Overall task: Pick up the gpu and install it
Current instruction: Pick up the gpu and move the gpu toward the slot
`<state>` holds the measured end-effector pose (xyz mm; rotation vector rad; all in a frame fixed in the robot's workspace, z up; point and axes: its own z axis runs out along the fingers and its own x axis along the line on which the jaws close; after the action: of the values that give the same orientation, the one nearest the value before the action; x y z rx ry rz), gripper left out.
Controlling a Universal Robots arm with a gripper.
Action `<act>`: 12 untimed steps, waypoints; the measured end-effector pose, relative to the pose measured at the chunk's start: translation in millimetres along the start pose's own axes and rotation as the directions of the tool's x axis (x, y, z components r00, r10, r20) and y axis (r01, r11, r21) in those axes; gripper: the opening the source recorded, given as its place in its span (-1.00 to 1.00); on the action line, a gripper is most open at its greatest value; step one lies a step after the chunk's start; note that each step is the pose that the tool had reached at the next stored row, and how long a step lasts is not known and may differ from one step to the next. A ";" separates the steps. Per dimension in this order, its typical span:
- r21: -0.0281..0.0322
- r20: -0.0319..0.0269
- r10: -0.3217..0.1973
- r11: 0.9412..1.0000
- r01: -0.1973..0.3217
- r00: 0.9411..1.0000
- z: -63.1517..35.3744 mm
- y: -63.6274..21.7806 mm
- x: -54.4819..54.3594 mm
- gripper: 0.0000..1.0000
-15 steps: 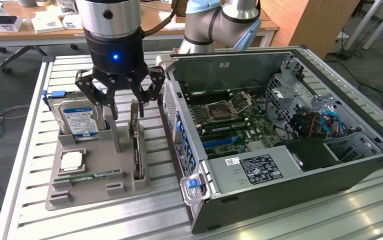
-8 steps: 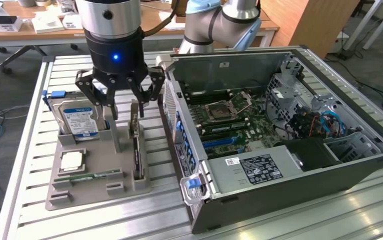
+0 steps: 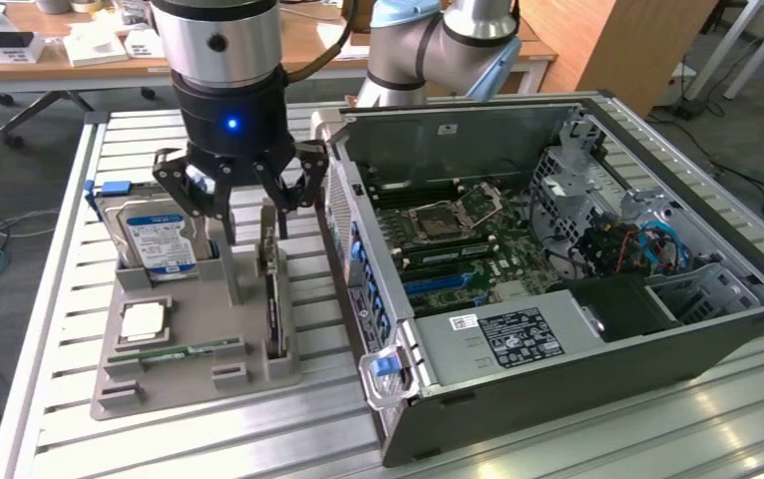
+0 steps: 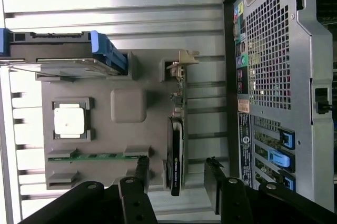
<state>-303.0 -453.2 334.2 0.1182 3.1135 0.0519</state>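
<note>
Exterior view: jaws wide open, empty, astride the upright gpu (image 3: 275,319) in the grey holder (image 3: 156,387).

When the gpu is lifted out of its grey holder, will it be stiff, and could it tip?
Probably stiff: the gpu looks like a rigid board. It stands on its thin edge in the grey holder, so it may tip if pushed sideways.

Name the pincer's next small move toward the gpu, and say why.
Probably a short straight descent. The pincer stands open above the gpu, which sits on edge in the grey holder, untouched and in line with the gap, so lowering should bring the card between its fingers.
</note>
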 end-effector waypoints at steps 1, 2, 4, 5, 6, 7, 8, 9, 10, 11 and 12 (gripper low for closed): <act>0.000 0.000 0.000 1.000 0.000 1.000 0.8 0.0 0.0 0.09; 0.000 0.000 0.000 1.000 0.000 1.000 1.8 -0.1 0.0 0.09; 0.000 0.000 0.000 1.000 0.000 1.000 3.9 -0.1 0.1 0.09; 0.000 0.000 0.000 1.000 0.000 1.000 5.3 -0.2 0.1 0.09; 0.000 0.000 0.000 1.000 0.000 1.000 6.8 -0.2 0.2 0.09; 0.000 0.000 0.000 1.000 0.000 1.000 8.4 -0.3 0.2 0.09; 0.000 0.000 0.000 1.000 0.000 1.000 10.1 -0.3 0.2 0.09; 0.000 0.000 0.000 1.000 0.000 1.000 11.7 -0.4 0.3 0.09; 0.000 0.000 0.000 1.000 0.000 1.000 13.2 -0.4 0.3 0.09; 0.000 0.000 0.000 1.000 0.000 1.000 14.7 -0.5 0.4 0.09; 0.000 0.000 0.000 1.000 0.000 1.000 16.4 -0.5 0.4 0.09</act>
<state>-303.0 -453.2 317.8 0.1182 3.1134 0.0520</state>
